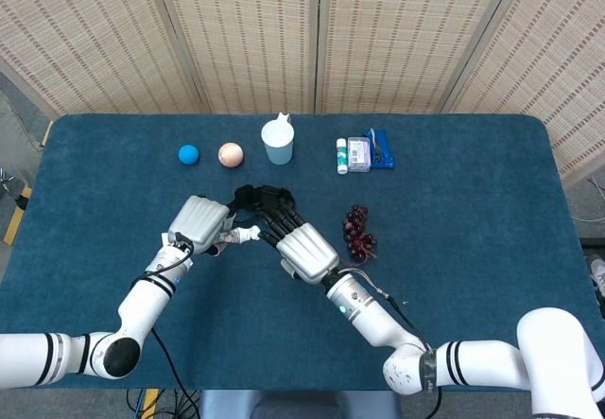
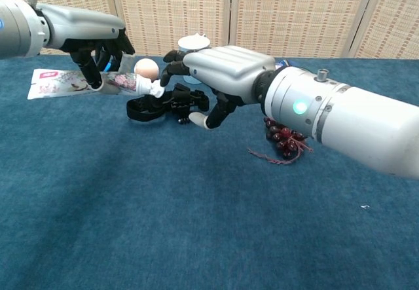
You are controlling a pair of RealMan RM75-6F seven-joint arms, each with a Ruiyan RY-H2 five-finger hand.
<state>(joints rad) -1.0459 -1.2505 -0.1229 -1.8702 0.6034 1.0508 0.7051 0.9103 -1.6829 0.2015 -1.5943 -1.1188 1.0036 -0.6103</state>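
I see a flat printed pouch point(image 2: 72, 82) with a white cap, held level in my left hand point(image 2: 98, 38).

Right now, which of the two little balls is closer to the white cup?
The peach ball. It sits just left of the white cup, while the blue ball lies further left, on the peach ball's far side.

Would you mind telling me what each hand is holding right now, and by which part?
The left hand grips a printed pouch at its capped end; the right hand holds nothing.
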